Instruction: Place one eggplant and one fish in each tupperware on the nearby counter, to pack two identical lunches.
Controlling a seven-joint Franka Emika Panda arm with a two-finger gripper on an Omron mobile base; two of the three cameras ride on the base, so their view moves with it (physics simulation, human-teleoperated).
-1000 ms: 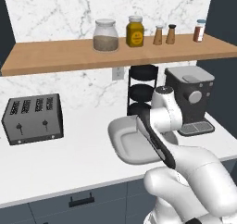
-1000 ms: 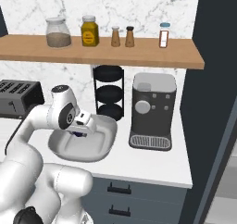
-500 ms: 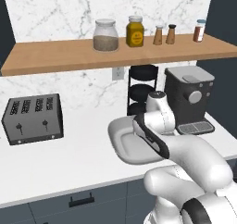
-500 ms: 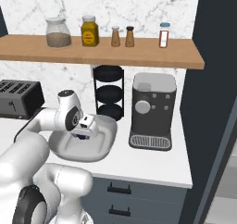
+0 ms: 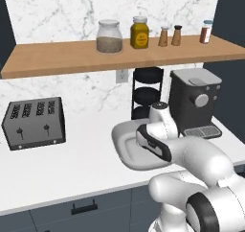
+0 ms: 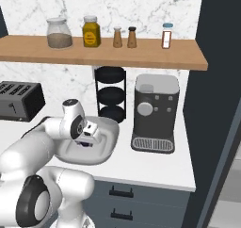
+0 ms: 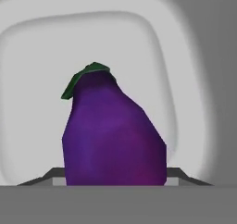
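One glossy dark purple eggplant with a green stem cap (image 7: 111, 135) sits pinched in the gripper (image 6: 86, 136), held low over the shallow pale grey plastic tupperware (image 5: 125, 148) on the white marble-look counter (image 5: 57, 166). To finish this well, the hand should probably lower until the eggplant nearly touches the floor, then part its fingers gently so it cannot roll against the rim.

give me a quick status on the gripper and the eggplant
Gripper shut on eggplant, low over the tupperware. Stem cap points away from the hand. Nothing in the way.
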